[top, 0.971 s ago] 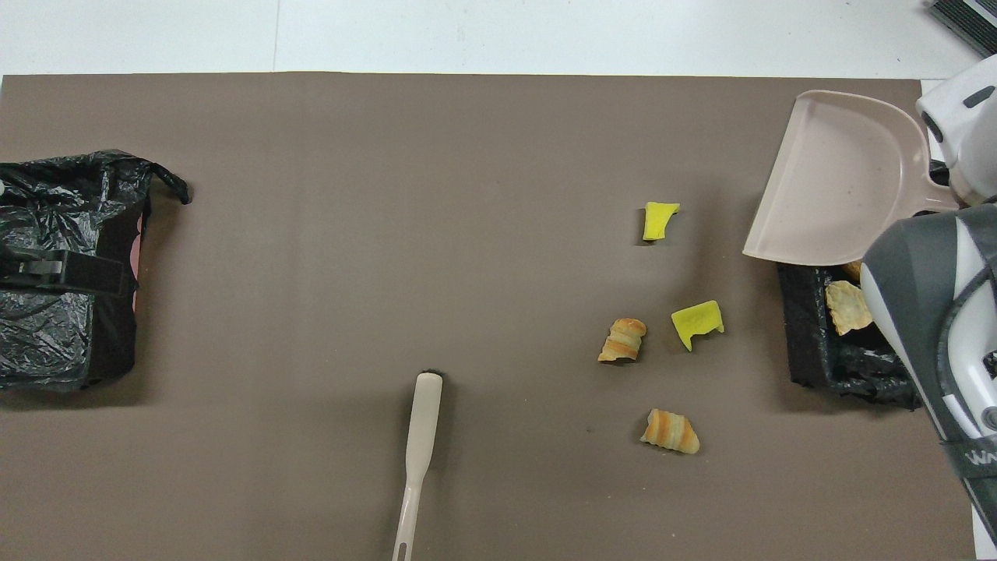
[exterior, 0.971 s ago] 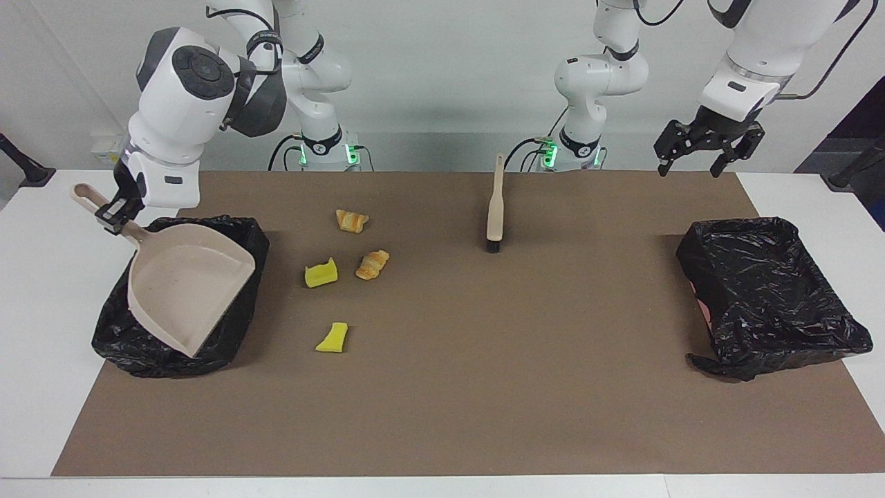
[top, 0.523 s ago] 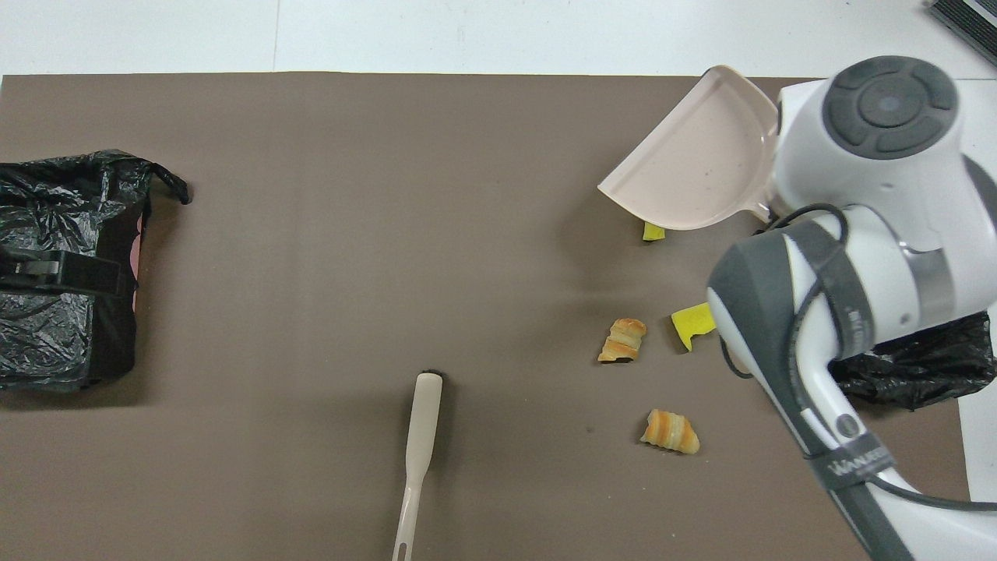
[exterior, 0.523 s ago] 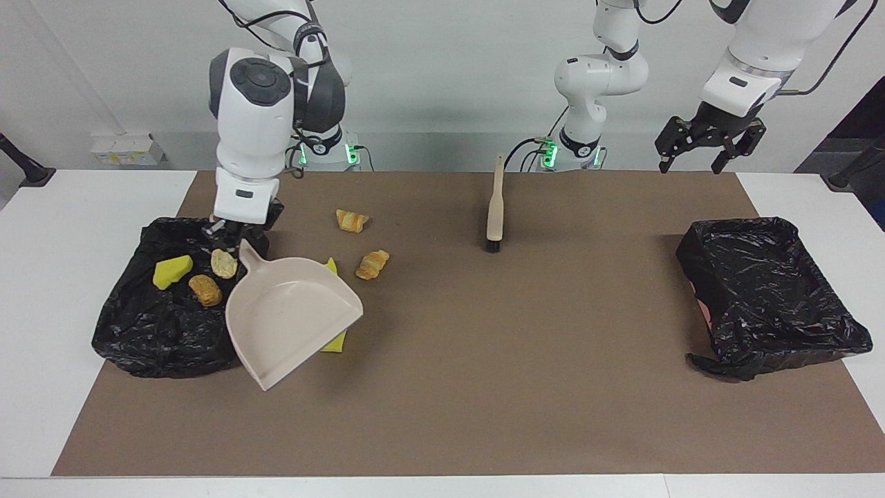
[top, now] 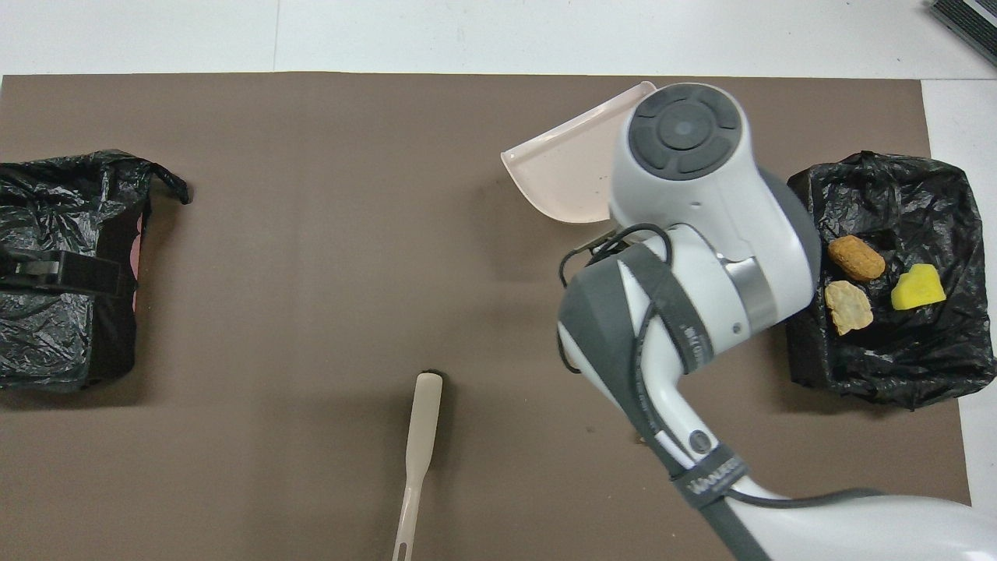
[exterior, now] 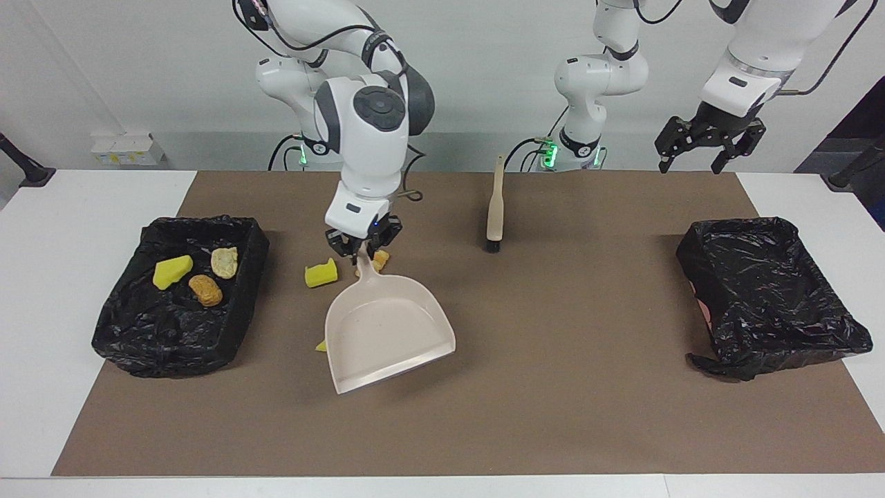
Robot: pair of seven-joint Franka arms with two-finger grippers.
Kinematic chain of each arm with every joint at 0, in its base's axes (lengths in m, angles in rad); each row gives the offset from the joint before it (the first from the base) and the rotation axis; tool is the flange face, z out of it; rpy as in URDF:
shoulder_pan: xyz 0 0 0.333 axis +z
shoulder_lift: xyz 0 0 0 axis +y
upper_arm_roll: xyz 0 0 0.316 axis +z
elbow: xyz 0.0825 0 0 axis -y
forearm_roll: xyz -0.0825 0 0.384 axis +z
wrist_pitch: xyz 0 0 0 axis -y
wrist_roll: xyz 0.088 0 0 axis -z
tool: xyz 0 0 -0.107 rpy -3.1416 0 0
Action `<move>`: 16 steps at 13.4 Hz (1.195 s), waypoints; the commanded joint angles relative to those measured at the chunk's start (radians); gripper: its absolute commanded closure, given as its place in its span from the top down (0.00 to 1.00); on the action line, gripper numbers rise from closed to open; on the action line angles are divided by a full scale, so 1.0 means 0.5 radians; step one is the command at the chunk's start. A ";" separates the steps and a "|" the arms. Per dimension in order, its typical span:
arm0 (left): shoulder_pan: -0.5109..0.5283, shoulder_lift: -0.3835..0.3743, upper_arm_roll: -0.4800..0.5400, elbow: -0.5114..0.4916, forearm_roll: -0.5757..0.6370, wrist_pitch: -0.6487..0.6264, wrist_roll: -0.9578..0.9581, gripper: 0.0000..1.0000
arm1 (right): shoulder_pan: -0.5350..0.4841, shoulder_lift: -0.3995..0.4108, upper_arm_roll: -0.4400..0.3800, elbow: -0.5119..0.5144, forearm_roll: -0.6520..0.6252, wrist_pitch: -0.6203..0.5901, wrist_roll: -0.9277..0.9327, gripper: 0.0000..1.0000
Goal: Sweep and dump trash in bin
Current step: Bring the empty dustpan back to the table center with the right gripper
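Facing view: right gripper [exterior: 360, 247] is pinched tight on the handle of the beige plastic dustpan [exterior: 387, 335], carried in the air over the brown mat [exterior: 553, 387]. Handle at the robots' end, open lip tilted away from them. Loose trash sits right around it: a yellow foam chunk [exterior: 321, 274] beside the gripper toward the right arm's end, a golden-brown toy croissant [exterior: 379, 260] mostly hidden by the handle, a yellow sliver [exterior: 321, 346] peeking out at the pan's edge. Three bits already lie in the black-lined bin [exterior: 124, 346] at the right arm's end. Right arm is clearly the nearer one. Left gripper [exterior: 706, 146] waits high with fingers spread, holding nothing. The beige hand brush [exterior: 495, 207] lies untouched, long axis toward the robots.

Overhead view: right arm covers the loose bits; only the pan's lip [top: 561, 175] shows.

Next, I'd guess, the pan goes on past the chunks, toward the middle of the mat.
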 commanded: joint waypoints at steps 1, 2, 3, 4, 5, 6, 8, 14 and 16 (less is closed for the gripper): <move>0.032 -0.017 -0.018 0.009 0.012 -0.039 0.006 1.00 | 0.112 0.267 -0.014 0.390 0.177 -0.091 0.337 0.00; 0.029 -0.017 -0.018 0.009 0.012 -0.039 0.006 1.00 | 0.146 0.319 -0.005 0.436 0.180 -0.069 0.475 0.00; 0.029 -0.017 -0.018 0.009 0.012 -0.039 0.006 1.00 | 0.192 0.347 -0.002 0.449 0.190 -0.063 0.558 0.00; 0.029 -0.017 -0.018 0.009 0.012 -0.039 0.006 1.00 | 0.256 0.344 -0.005 0.449 0.220 -0.081 0.626 0.00; 0.029 -0.017 -0.018 0.009 0.012 -0.039 0.006 1.00 | 0.290 0.350 -0.002 0.443 0.254 -0.075 0.705 0.00; 0.029 -0.017 -0.018 0.009 0.012 -0.039 0.006 1.00 | 0.305 0.377 0.001 0.446 0.263 -0.042 0.788 0.00; 0.029 -0.017 -0.018 0.009 0.012 -0.039 0.006 1.00 | 0.373 0.442 0.013 0.455 0.266 0.111 0.930 0.00; 0.029 -0.017 -0.018 0.009 0.012 -0.039 0.006 1.00 | 0.440 0.543 0.050 0.449 0.340 0.161 0.939 0.00; 0.029 -0.017 -0.018 0.009 0.012 -0.039 0.006 1.00 | 0.447 0.543 0.050 0.440 0.380 0.188 0.939 0.00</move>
